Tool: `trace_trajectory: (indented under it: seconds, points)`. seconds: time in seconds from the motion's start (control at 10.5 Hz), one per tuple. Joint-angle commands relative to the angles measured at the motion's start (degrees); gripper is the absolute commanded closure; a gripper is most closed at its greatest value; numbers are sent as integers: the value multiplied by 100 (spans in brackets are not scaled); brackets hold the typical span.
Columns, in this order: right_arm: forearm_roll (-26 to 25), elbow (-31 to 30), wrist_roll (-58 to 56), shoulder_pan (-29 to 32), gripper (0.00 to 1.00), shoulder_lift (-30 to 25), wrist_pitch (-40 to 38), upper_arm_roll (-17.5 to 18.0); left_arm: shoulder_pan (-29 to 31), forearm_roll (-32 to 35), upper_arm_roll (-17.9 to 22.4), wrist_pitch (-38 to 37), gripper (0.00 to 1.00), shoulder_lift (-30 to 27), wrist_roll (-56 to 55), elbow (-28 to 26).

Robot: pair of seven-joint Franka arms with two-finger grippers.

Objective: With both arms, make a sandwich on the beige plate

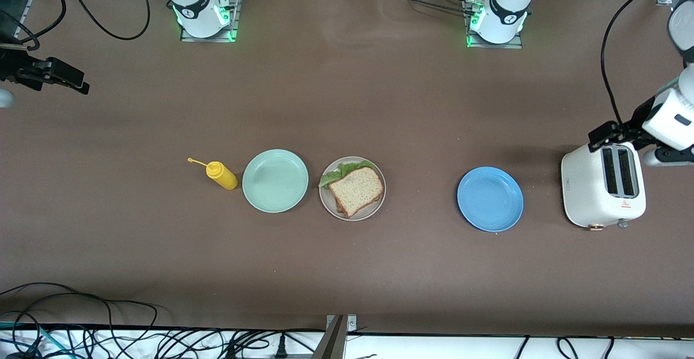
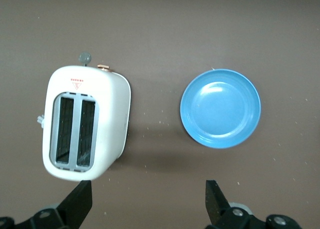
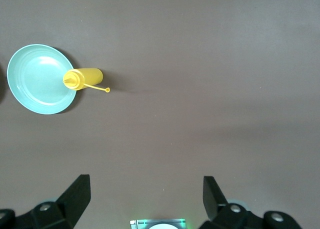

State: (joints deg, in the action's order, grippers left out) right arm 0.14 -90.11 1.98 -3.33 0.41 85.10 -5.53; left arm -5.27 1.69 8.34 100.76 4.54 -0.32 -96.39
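Observation:
On the beige plate (image 1: 328, 200) near the table's middle lies the sandwich. Its top brown toast slice (image 1: 358, 190) covers a green lettuce leaf (image 1: 339, 173), and the edge of a lower slice shows beneath. My left gripper (image 1: 604, 134) (image 2: 148, 201) hangs open and empty, high up by the white toaster at the left arm's end. Over the right arm's end of the table my right gripper (image 1: 70, 79) (image 3: 145, 196) is also open and holds nothing. Both are well away from the plate.
A mint-green plate (image 1: 275, 180) (image 3: 37, 79) sits beside the beige plate, with a yellow squeeze bottle (image 1: 221, 175) (image 3: 82, 79) next to it. Toward the left arm's end stand a blue plate (image 1: 490, 199) (image 2: 220, 108) and the toaster (image 1: 603, 185) (image 2: 85, 121), its slots empty.

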Motion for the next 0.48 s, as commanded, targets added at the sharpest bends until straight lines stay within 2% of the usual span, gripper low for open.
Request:
trace_trajectory:
  seconds: [0.0,0.19,0.38]
  points:
    - [-23,186,31,26,0,56,-64,-1,122,42,-279,-818,0,-15,-38,645]
    - [-22,186,31,26,0,64,-55,-19,367,-116,-551,-1040,0,12,-47,919]
    - [-110,186,31,0,0,64,-46,8,395,-134,-597,-1050,0,12,-56,1078]
